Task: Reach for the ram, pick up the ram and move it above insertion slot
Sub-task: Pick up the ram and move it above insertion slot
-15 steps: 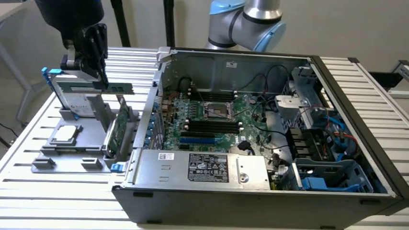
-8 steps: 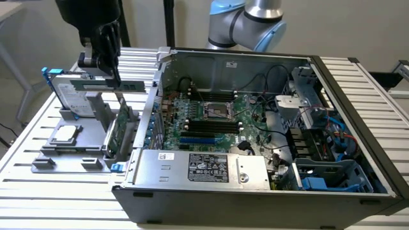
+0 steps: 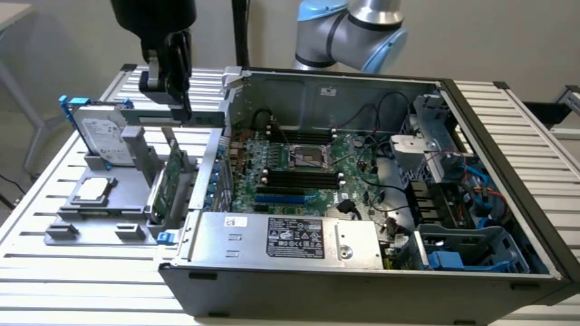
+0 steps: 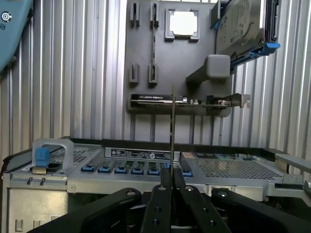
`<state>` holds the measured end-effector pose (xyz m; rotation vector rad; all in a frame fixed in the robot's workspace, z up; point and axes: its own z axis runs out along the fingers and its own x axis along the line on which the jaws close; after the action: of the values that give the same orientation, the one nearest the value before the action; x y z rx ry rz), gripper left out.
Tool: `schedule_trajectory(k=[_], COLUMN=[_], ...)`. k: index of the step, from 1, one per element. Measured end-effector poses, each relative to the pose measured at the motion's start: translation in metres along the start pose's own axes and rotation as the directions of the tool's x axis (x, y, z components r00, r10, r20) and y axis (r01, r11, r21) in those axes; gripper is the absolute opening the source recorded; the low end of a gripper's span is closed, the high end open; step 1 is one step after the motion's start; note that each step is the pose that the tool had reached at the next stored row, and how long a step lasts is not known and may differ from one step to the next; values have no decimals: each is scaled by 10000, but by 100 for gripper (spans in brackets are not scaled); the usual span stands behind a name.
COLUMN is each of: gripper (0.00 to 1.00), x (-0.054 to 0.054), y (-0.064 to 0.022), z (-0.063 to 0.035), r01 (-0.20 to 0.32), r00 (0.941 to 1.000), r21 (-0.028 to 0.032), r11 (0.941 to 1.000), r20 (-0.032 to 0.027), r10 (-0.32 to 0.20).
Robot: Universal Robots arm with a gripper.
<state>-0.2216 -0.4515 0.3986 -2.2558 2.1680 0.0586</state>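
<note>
Gripper point(image 4: 167, 187) is clamped tight on the ram point(image 4: 173, 121), holding it edge-on and upright, probably so it can drop straight into a slot. It hangs over the case's point(image 3: 363, 285) edge, gray fixture point(image 4: 146, 58) beyond.

A slatted metal table point(image 3: 54, 251) carries an open computer case point(image 3: 363, 285) and, beside it, a grey holder tray point(image 3: 95, 227) lying below the fingers point(image 3: 172, 81).
</note>
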Motion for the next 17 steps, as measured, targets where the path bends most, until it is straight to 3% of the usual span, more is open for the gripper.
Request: schedule_trajectory(k=[17], gripper=[13], x=[-57], y=[-626], z=[-17], r01=[2], r00=[9999], r21=[-3], r11=[10000], r20=[157], r10=[-2])
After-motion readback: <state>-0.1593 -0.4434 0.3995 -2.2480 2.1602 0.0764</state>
